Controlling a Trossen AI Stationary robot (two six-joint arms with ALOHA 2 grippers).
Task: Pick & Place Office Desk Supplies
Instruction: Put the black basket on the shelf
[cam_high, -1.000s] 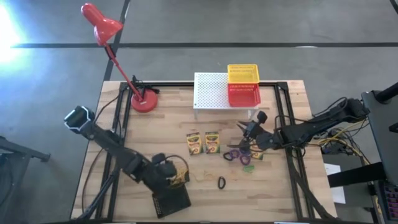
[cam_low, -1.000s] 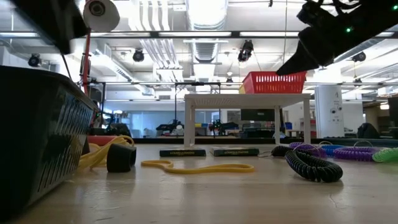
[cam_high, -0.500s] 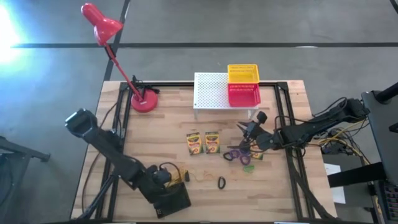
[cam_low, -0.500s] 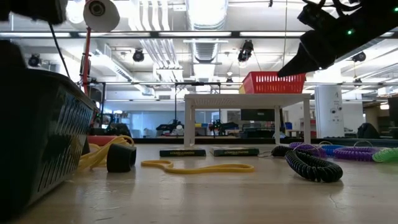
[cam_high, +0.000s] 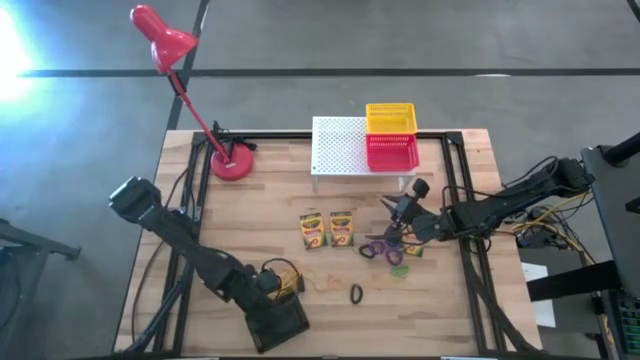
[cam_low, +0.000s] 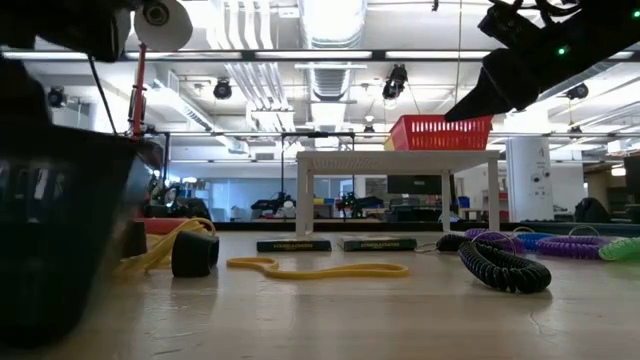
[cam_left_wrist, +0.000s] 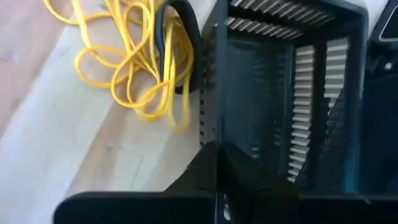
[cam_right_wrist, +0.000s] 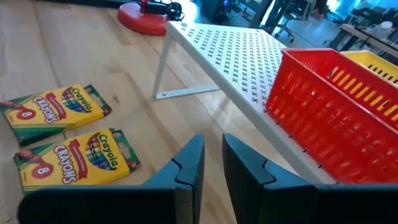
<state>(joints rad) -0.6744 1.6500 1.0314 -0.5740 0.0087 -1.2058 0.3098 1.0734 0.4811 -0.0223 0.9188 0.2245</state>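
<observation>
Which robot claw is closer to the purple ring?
The right claw. It hangs just above the purple ring, toward the white stand. The left claw is far off by the black basket and the yellow rubber bands.

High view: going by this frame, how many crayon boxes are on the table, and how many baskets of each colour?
Crayon boxes: 3
Red basket: 1
Yellow basket: 1
Black basket: 1
Total: 6
</observation>
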